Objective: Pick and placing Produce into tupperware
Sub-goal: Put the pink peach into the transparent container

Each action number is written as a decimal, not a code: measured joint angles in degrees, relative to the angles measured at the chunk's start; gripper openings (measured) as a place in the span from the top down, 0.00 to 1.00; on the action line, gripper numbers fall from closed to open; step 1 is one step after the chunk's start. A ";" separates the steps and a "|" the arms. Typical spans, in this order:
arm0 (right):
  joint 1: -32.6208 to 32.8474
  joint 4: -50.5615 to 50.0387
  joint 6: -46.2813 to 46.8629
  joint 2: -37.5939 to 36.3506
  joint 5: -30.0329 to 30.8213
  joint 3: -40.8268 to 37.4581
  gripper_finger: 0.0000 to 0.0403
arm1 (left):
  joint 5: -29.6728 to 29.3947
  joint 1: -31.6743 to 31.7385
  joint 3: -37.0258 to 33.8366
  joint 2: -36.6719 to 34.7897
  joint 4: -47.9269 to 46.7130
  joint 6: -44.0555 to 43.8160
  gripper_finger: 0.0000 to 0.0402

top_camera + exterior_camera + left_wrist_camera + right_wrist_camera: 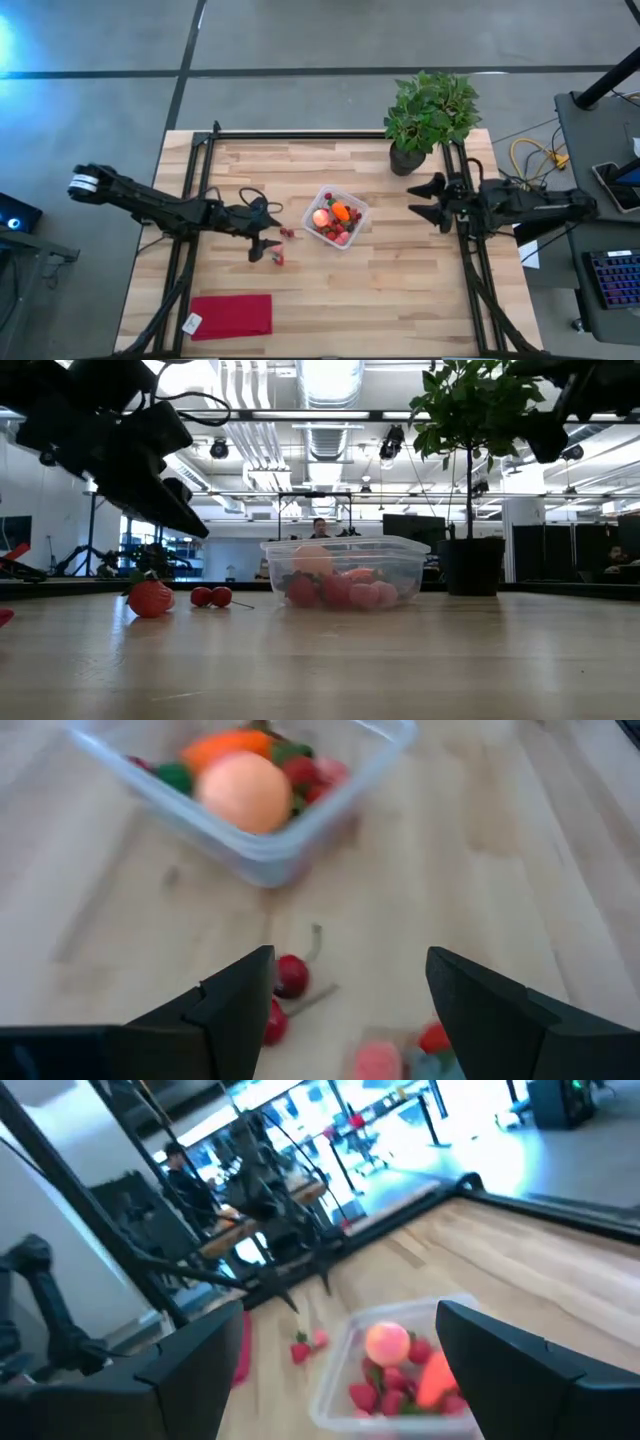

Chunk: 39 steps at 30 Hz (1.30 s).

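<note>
no readable text, labels, brands, numbers or signs in any view. small white tag (193,323) at corner of red cloth (232,315): too small to tell whether printed. keyboard (612,280) at table's right: key legends not legible. room beyond table in low view: no legible signage.

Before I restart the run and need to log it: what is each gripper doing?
Left gripper: open, empty, over loose pieces beside the tupperware.
Right gripper: open, empty, moving in the air near the table's right side.
</note>
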 joint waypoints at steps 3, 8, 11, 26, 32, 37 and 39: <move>0.04 -5.74 1.63 -3.10 1.70 -0.04 0.20 | 3.74 0.00 0.11 1.37 -0.57 3.06 0.39; 0.04 -17.67 9.28 -7.06 5.34 -0.08 0.20 | 8.33 -0.02 0.11 4.12 -0.98 12.08 0.39; 0.04 -17.83 10.54 -9.40 5.35 -0.09 0.20 | 8.92 -0.05 0.41 6.03 -4.29 15.66 0.39; 0.04 -7.51 -12.48 -16.11 8.89 2.46 0.20 | 9.28 -0.07 2.14 12.86 -4.81 26.20 0.39; 0.04 -9.48 -12.29 -14.79 13.44 3.69 0.20 | 9.25 -0.07 3.26 15.87 -4.76 27.56 0.39; 0.04 -9.42 -11.31 -14.38 13.40 3.76 0.20 | 9.21 -0.09 4.36 17.90 -4.78 27.58 0.41; 0.04 -9.42 -11.48 -14.33 13.40 3.74 0.20 | 9.23 -0.13 4.61 18.33 -4.54 27.54 0.45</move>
